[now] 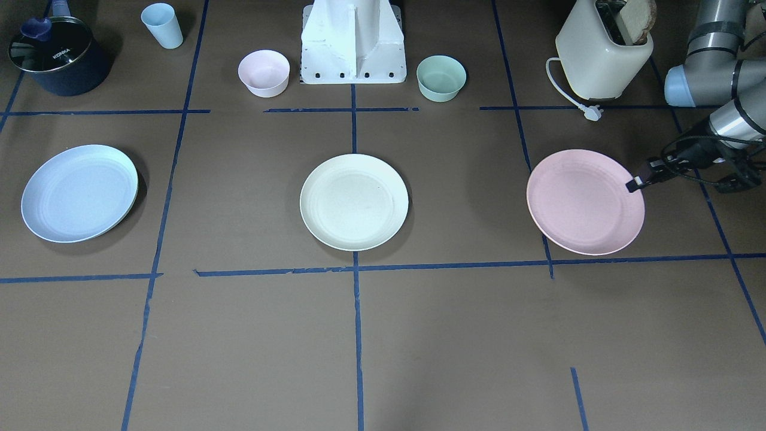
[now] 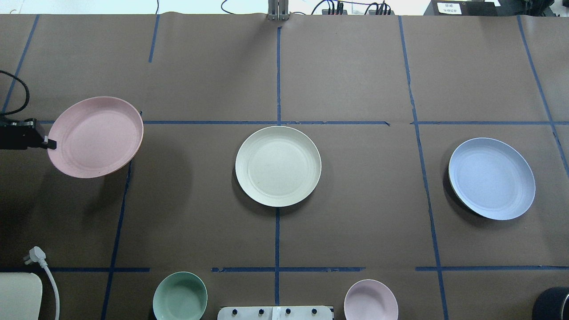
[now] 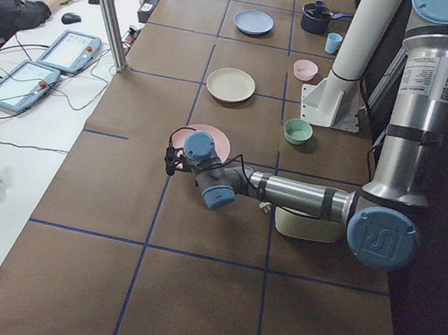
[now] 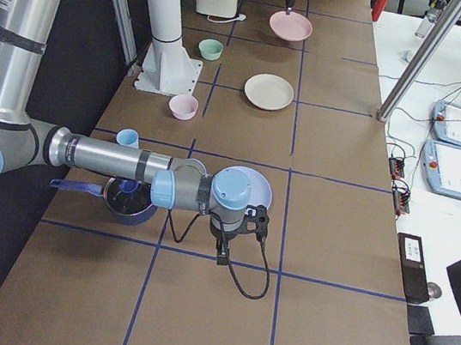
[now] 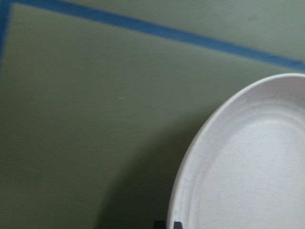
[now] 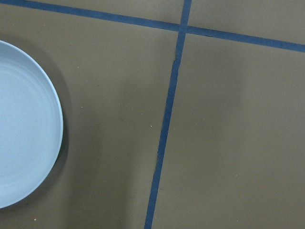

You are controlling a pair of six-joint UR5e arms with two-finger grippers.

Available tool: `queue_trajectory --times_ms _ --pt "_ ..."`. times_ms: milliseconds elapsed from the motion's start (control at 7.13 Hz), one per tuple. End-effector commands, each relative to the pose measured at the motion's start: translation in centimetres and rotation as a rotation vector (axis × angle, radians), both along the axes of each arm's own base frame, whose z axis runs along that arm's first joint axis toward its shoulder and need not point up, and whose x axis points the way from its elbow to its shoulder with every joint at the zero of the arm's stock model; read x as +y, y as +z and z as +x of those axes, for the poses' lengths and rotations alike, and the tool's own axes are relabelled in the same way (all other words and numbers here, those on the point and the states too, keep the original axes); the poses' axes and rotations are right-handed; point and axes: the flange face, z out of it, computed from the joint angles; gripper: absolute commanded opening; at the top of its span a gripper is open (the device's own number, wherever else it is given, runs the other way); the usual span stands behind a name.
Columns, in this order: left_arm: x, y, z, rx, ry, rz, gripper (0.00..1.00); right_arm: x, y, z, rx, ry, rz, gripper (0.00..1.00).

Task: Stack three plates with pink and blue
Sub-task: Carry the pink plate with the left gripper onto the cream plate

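The pale pink plate (image 1: 585, 202) is at the robot's left end of the table. My left gripper (image 1: 634, 182) is shut on its outer rim and holds it a little above the table, with its shadow cast below it in the overhead view (image 2: 95, 137). The cream-white plate (image 1: 353, 202) lies flat at the centre. The light blue plate (image 1: 79, 193) lies at the robot's right end. My right gripper (image 4: 223, 254) shows only in the exterior right view, hovering beside the blue plate (image 4: 251, 180); it is open.
A toaster (image 1: 601, 51) with bread and a loose plug (image 1: 592, 112) stands behind the pink plate. A mint bowl (image 1: 441, 78) and a pink bowl (image 1: 264, 73) flank the robot base (image 1: 353, 48). A blue cup (image 1: 162, 25) and a dark pot (image 1: 60, 57) stand behind the blue plate.
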Motion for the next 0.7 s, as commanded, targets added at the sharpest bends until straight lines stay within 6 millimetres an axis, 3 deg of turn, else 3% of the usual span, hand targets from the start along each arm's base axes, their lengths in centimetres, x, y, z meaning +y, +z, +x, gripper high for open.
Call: queue_trajectory --times_ms 0,280,561 --pt "-1.4 -10.5 8.4 0.086 0.017 0.023 0.00 0.0 0.0 0.0 -0.003 0.000 0.000 1.00" --pt "-0.9 -18.4 19.7 0.047 -0.009 0.036 0.00 0.0 0.0 0.0 -0.003 0.001 -0.003 1.00" --pt "2.7 -23.6 28.9 0.005 0.002 0.035 0.00 0.0 0.0 0.0 -0.003 0.000 -0.002 1.00"
